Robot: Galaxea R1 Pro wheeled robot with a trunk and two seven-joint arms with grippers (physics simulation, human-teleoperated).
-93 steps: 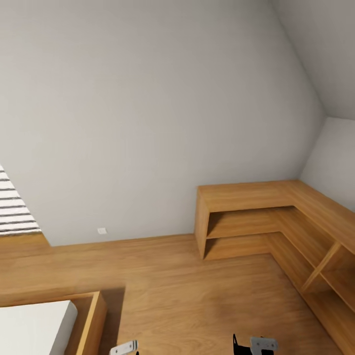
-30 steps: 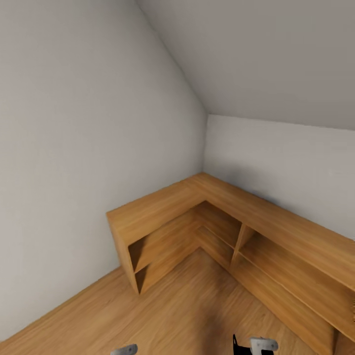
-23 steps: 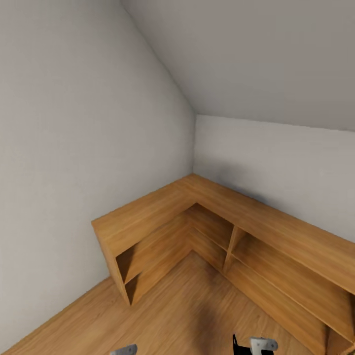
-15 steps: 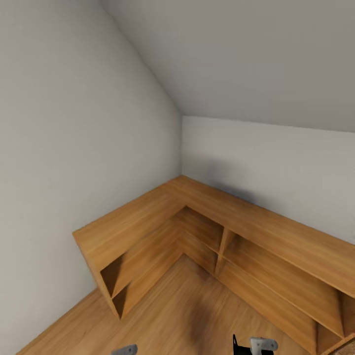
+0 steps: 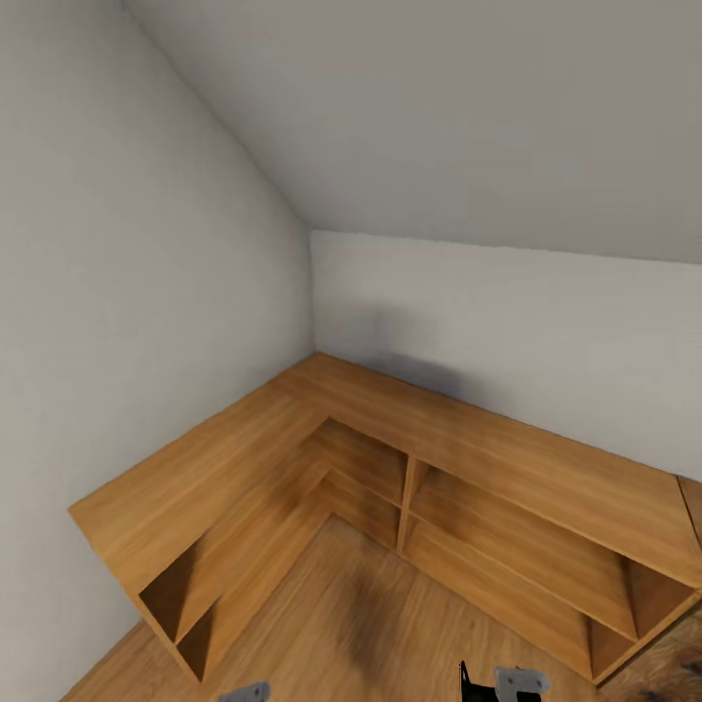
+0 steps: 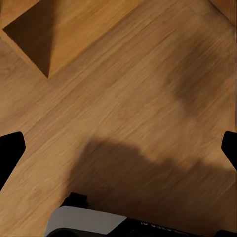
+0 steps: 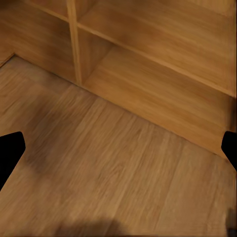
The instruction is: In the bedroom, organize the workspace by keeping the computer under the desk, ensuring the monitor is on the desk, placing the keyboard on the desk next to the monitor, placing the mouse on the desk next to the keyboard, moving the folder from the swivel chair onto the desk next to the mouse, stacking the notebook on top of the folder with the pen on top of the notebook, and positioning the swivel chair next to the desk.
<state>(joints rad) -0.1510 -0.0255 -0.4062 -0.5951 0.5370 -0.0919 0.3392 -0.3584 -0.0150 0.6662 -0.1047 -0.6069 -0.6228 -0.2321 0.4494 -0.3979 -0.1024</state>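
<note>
The robot is looking for the desk, facing a corner shelf (image 5: 409, 458) on the wood floor (image 6: 123, 98). Both grippers' fingers spread wide, holding nothing. Next, I think, it must turn around.

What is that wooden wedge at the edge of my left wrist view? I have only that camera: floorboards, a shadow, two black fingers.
Observer: Likely the open end of a low L-shaped light-wood shelf unit; the head view shows it wrapping the room's corner.
Operator: How is it divided?
Observer: A thin wooden upright divider and a middle shelf split the long wing into open compartments.
Operator: And the other arm?
Observer: In the right wrist view, the right gripper has its black fingers spread wide with nothing between them, above the wooden plank floor in front of that unit.
</note>
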